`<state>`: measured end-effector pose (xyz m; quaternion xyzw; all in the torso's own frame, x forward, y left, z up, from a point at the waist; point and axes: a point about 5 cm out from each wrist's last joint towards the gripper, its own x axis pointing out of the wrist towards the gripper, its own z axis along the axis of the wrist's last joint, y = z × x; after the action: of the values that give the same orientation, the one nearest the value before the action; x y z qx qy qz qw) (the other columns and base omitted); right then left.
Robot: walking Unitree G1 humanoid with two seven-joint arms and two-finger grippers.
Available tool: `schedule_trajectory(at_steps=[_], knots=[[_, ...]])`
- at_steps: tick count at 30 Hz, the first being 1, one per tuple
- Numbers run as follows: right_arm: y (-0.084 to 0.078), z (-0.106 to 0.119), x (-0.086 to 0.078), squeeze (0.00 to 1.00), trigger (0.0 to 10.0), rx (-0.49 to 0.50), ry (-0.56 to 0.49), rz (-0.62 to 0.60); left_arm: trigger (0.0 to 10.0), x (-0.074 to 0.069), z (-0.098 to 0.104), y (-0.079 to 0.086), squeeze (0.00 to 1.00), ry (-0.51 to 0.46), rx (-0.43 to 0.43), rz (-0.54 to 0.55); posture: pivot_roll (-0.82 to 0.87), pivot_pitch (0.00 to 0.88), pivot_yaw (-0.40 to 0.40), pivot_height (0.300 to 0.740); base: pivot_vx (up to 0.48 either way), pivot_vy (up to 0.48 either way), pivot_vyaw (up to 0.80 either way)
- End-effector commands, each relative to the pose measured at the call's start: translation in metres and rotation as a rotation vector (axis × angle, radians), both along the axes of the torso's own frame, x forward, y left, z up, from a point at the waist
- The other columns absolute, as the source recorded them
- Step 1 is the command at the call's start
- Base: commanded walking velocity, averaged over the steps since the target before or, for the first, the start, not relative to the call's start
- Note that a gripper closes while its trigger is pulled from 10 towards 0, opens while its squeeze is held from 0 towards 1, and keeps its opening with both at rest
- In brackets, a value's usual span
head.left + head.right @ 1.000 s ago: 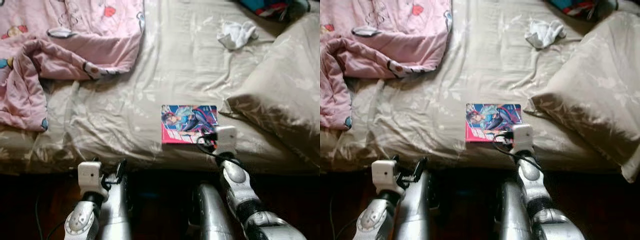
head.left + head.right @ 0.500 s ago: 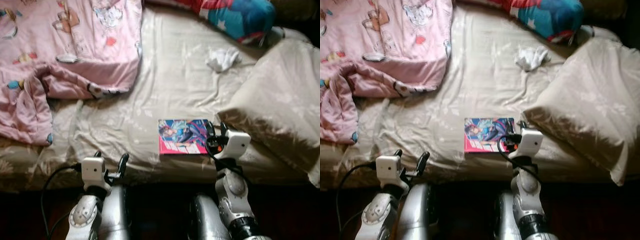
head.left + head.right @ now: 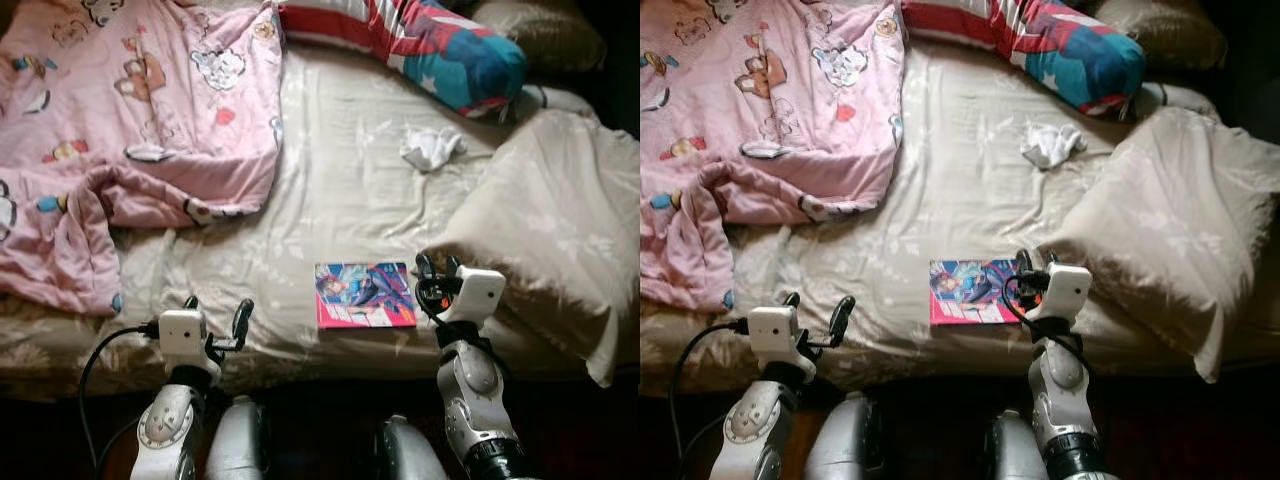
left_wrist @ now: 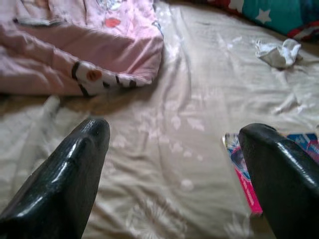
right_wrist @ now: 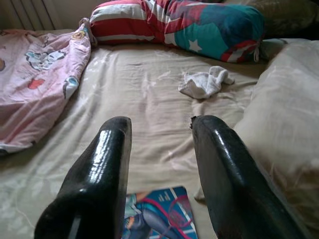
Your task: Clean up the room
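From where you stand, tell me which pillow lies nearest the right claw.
The beige pillow, lying just beside the right claw at the bed's near edge. The striped and starred pillow lies far off at the head of the bed.

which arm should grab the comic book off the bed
Right. The right gripper hangs open at the comic book's right edge, while the left gripper sits open farther left over bare sheet.

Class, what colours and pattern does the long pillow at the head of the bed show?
The long pillow has red and white stripes, plus teal with white stars; clearest in the right wrist view.
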<state>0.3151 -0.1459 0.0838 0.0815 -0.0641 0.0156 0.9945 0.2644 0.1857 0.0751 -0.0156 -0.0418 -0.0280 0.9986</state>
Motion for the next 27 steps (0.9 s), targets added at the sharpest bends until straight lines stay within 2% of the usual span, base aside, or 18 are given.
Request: schedule_trajectory(at_steps=[1, 8, 20, 27], knots=[[-0.0015, -0.001, -0.0024, 0.0, 10.0, 0.008, 0.004, -0.005, 10.0, -0.0037, -0.0069, 0.0022, 0.0, 0.026, 0.008, 0.007, 0.09, 0.209, -0.074, 0.74, 0.0, 0.0, 0.0], [0.0017, -0.0024, -0.0012, 0.0, 10.0, -0.005, 0.031, 0.009, 10.0, -0.0026, -0.0062, 0.0032, 0.0, 0.021, 0.01, 0.012, 0.08, 0.217, -0.076, 0.74, 0.0, 0.0, 0.0], [-0.003, -0.0044, -0.002, 0.0, 10.0, -0.01, 0.046, -0.009, 10.0, -0.0011, -0.0071, -0.0013, 0.0, 0.023, 0.022, -0.004, 0.08, 0.227, -0.081, 0.74, 0.0, 0.0, 0.0], [-0.0029, -0.0049, -0.0019, 0.0, 10.0, -0.008, 0.049, -0.008, 10.0, -0.0012, -0.0082, -0.0026, 0.0, 0.023, 0.021, -0.008, 0.08, 0.218, -0.083, 0.74, 0.0, -0.278, 0.0]])
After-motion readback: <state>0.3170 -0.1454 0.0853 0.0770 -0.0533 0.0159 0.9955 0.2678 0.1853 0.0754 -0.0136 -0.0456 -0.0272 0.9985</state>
